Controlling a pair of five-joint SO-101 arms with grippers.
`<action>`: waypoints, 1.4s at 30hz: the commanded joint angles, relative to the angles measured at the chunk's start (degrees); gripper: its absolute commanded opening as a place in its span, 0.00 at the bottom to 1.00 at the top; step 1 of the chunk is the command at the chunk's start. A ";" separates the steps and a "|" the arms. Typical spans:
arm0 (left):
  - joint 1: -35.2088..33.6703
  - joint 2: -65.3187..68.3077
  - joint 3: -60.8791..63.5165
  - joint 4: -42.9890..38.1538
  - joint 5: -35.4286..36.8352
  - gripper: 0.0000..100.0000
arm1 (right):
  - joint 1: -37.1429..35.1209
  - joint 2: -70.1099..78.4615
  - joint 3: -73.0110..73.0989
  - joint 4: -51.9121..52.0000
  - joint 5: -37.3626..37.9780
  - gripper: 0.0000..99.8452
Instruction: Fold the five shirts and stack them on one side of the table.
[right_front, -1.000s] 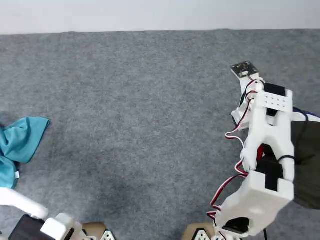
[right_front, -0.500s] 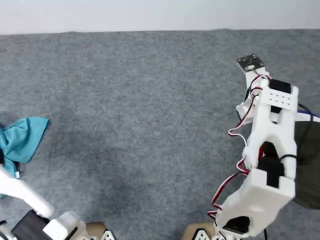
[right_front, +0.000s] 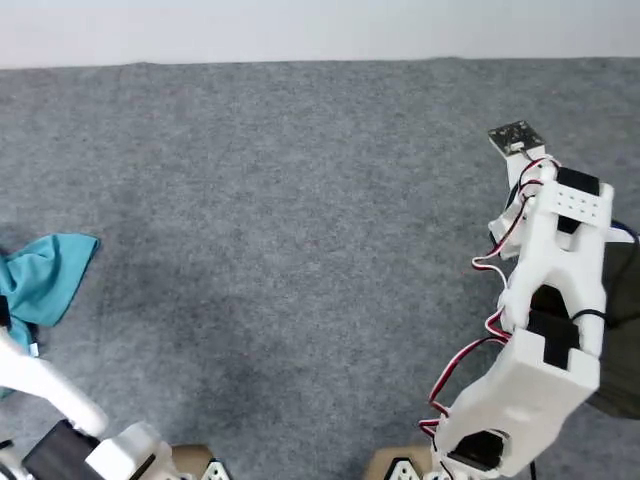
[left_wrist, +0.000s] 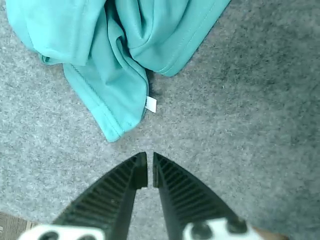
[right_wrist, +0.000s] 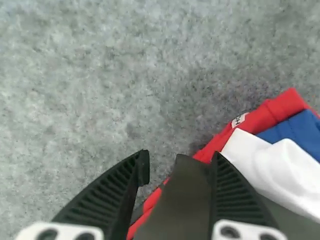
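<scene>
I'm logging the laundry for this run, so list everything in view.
table: one, grey felt, under everything.
teal shirt: one, teal, crumpled at the table's left edge.
dark cloth: one, dark, at the table's right edge.
piled cloth: count unclear, red, white and blue, beside the dark cloth.
left pincer: one, black, shut, empty, near the teal shirt.
right pincer: one, black, open, straddling the dark cloth.

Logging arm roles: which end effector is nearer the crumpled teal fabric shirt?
Left. The left end effector sits just short of the crumpled teal fabric shirt; the right end effector is far across the table.
</scene>
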 joint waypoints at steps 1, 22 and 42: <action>0.35 -2.20 -0.31 0.53 0.53 0.03 | 2.15 1.19 -2.81 -2.07 0.70 0.20; 0.44 -2.20 -0.31 0.62 0.70 0.03 | 7.16 4.26 -10.64 -0.75 10.99 0.01; 4.13 -2.02 -0.22 0.53 0.79 0.03 | 12.70 -2.42 -15.91 -5.58 15.82 0.01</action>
